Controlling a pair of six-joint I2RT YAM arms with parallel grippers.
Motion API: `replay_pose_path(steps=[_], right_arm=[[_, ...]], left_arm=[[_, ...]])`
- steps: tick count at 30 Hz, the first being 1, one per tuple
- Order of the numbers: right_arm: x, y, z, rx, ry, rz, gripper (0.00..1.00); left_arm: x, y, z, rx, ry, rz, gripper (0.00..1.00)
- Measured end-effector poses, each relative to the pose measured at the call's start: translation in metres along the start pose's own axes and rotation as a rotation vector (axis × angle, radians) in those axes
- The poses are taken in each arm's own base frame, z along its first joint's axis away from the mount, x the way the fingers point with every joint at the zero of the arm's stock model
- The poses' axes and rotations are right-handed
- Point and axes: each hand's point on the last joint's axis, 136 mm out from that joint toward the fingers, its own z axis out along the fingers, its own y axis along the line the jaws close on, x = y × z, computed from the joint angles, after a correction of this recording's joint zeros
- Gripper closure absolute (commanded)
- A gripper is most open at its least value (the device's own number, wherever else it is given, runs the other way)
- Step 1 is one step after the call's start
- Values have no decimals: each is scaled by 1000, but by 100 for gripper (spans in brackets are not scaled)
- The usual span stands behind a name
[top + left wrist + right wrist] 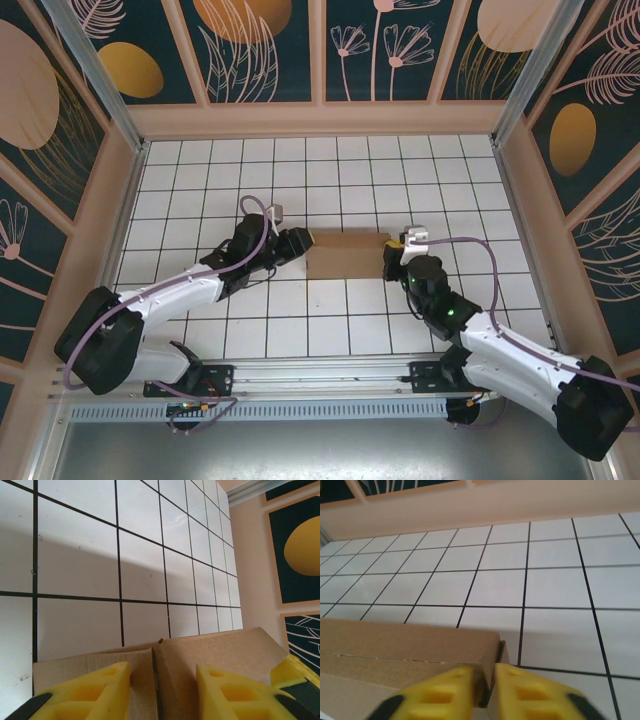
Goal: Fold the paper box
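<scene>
- Paper box (348, 258) lies flat near the mid of the white tiled table (300, 170), a brown rectangle w/ its long side running left-right, right between my two grippers.
- Left gripper (303, 243) is at the box's left end, arm reaching in from the near-left corner.
- On the left wrist cam the yellow fingers (90, 692) stand partly open. Cardboard spans behind and between them, and a seam or crease runs up the gap. I can't tell whether the pads touch the cardboard.
- Same cam: the box's far right corner is cut at an angle, and there's a yellow bit just beside it. I can't say for sure what that bit is.
- Right gripper (392, 255) is at the box's right end, arm coming from the near-right corner.
- On the right wrist cam the yellow fingers (530, 692) are drawn nearly together, w/ the corner of the box seen behind the slit, and the gripper is opening, not clenched on the box.
- That cam also shows the box as stacked layers: an upper panel w/ a rounded fold along its top and another sheet below it, a thin line between them.
- Table around the box is bare white tile w/ black grid lines. Peach frame and dark floral wall panels (270, 50) sit behind.
</scene>
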Motion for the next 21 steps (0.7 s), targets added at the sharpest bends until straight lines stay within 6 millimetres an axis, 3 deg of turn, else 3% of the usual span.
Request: replay_pose_path(steps=[5,9,14,17,21], right_arm=[[-13,8,-9,-56,-40,21,40],[-25,14,-19,-106,-77,35,24],[-38,10,-28,-95,-99,129,22],[-44,0,-19,-17,-27,229,22],[-51,-7,1,52,91,354,29]], left_arm=[[-2,1,0,-8,-13,0,67],[-3,1,1,-10,-14,0,67],[-3,2,3,-11,-15,4,67],[-3,2,3,-11,-14,12,67],[-3,2,3,-11,-13,30,66]])
